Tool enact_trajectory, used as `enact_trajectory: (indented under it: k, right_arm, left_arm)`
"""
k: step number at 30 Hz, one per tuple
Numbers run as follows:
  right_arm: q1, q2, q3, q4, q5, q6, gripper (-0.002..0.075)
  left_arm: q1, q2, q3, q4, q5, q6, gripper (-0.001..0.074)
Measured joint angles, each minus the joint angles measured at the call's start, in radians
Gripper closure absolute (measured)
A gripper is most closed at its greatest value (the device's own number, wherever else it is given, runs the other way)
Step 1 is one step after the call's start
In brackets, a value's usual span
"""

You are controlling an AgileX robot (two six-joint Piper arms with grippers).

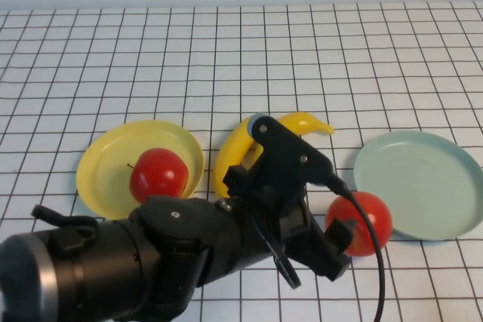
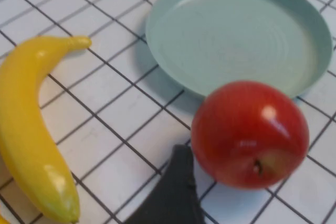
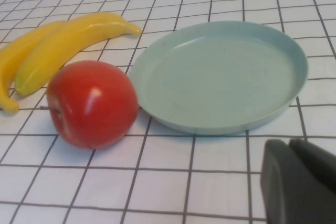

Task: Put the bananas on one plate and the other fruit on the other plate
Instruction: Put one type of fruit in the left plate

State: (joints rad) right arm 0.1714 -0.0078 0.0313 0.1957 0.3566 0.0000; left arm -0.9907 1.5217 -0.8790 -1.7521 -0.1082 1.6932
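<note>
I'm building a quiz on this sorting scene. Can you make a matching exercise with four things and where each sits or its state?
Things:
1. yellow plate
2. blue-green plate
3. loose apple
4. left gripper

States:
A. empty
B. open, next to the loose apple
C. holds one apple
D. on the table beside the blue-green plate

Pairs: 1-C, 2-A, 3-D, 4-B

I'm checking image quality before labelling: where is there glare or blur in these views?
High view: left arm's near end blurred, left gripper open beside the table apple. Left wrist view: bright highlight on that apple, soft focus on the blue-green plate. Right wrist view: streak on the apple; shut right gripper blurred.
</note>
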Motion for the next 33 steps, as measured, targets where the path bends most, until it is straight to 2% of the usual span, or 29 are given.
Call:
enact_trajectory:
  k: [9, 15, 19, 25, 33]
  right_arm:
    - [0.0, 0.0, 0.0, 0.0, 0.0, 0.0, 0.0743]
    - [0.0, 0.0, 0.0, 0.0, 0.0, 0.0, 0.0743]
    - [0.0, 0.0, 0.0, 0.0, 0.0, 0.0, 0.0743]
    - [0.0, 0.0, 0.0, 0.0, 0.0, 0.0, 0.0743]
    - [0.0, 0.0, 0.0, 0.0, 0.0, 0.0, 0.0743]
  left_arm:
    - [0.0, 0.014, 0.024, 0.007, 0.108, -0.011, 0.0284]
    - [0.0, 0.093, 0.024, 0.011, 0.125, -0.08, 0.0312]
    - [0.0, 0.133, 0.024, 0.011, 0.108, -0.13, 0.0265]
    - [0.0, 0.14, -0.003, 0.011, 0.075, -0.123, 0.0082]
    - [0.0, 0.169, -0.083, 0.011, 0.055, -0.004, 0.0066]
